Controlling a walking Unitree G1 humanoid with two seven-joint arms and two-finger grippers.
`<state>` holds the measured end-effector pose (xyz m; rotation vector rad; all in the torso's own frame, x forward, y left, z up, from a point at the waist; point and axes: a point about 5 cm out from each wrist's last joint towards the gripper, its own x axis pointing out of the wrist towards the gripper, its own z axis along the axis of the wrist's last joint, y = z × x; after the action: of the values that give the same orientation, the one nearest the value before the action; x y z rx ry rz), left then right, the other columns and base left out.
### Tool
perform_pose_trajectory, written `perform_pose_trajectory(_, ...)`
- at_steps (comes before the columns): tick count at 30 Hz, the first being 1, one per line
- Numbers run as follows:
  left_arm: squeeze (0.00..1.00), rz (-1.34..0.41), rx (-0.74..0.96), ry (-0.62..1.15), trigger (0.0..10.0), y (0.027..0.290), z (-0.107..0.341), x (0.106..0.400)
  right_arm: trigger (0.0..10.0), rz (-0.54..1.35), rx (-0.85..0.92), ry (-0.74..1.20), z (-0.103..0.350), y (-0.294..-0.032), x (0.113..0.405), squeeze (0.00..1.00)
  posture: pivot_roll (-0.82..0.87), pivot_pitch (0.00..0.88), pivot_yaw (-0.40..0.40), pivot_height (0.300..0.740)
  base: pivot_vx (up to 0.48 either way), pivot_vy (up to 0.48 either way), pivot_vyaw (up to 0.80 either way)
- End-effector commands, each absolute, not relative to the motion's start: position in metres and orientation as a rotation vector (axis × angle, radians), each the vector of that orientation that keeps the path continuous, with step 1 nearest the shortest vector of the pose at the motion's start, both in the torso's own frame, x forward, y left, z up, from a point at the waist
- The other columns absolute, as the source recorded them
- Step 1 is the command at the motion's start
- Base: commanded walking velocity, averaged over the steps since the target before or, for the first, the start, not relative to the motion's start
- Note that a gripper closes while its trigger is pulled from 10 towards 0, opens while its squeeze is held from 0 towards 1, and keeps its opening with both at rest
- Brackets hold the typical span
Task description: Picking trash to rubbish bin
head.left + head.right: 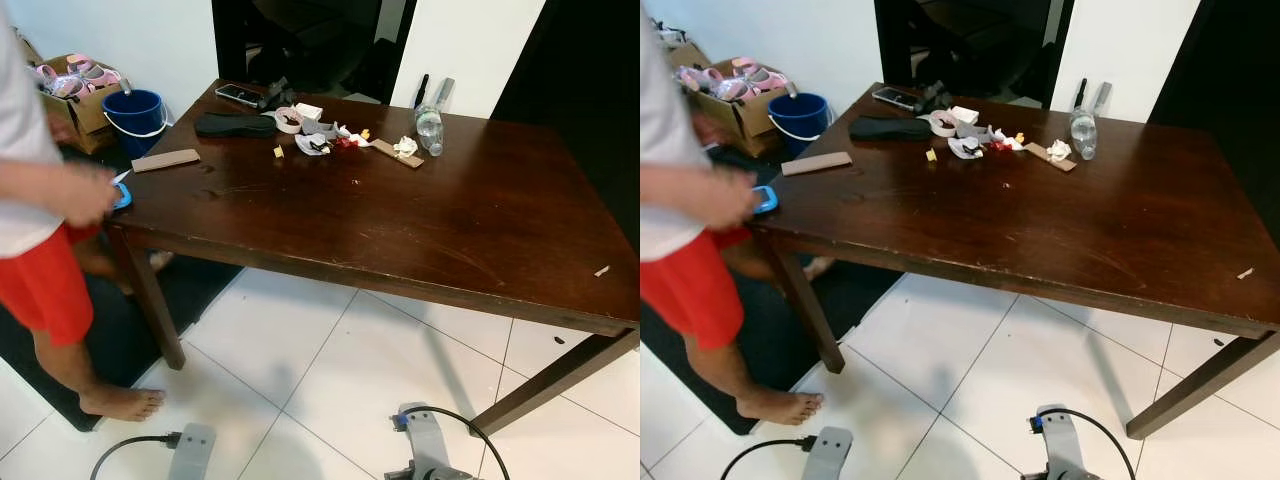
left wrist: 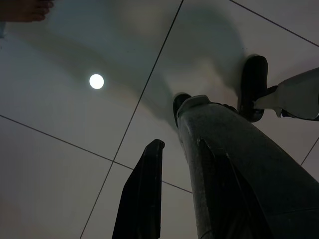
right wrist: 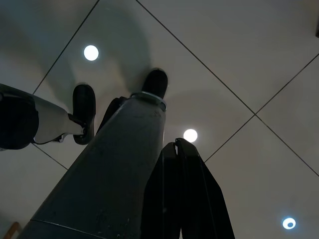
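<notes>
Trash lies in a cluster at the far side of a dark wooden table point(image 1: 420, 225): white and red wrappers point(image 1: 322, 142), a crumpled white paper point(image 1: 405, 147) and a clear plastic bottle point(image 1: 429, 128) on its side. A blue bucket point(image 1: 135, 118) stands on the floor beyond the table's far left corner. Both arms hang low beside my legs, well short of the table. The right gripper point(image 3: 177, 144) points at the floor tiles, its fingers pressed together with nothing in them. The left gripper point(image 2: 158, 145) hangs over the tiles next to my leg.
A person point(image 1: 35, 210) in red shorts stands barefoot at the table's left end, holding a small blue item point(image 1: 122, 196). A black case point(image 1: 234, 125), a tape roll point(image 1: 288, 120), a phone point(image 1: 240, 95) and a brown card point(image 1: 165, 160) lie on the table. A cardboard box point(image 1: 82, 100) sits behind the bucket.
</notes>
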<state>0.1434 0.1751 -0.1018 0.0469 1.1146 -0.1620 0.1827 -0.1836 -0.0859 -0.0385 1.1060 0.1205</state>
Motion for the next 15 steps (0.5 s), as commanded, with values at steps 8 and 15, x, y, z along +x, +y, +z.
perform_pose_trajectory(8, 0.00, -0.179, 0.045, 1.149, 10.0, 0.1706, -0.1054, 0.1347, 10.0, 0.118, -0.031, 1.112, -0.0860, -0.1840, 0.1824, 0.00, 0.08, 0.037, -0.054, 0.740, 0.000, 0.000, 0.00)
perform_pose_trajectory(15, 0.00, -0.179, 0.046, 1.147, 10.0, 0.1710, -0.1051, 0.1353, 10.0, 0.115, -0.028, 1.108, -0.0853, -0.1841, 0.1839, 0.00, 0.08, 0.043, -0.053, 0.740, 0.000, 0.000, 0.00)
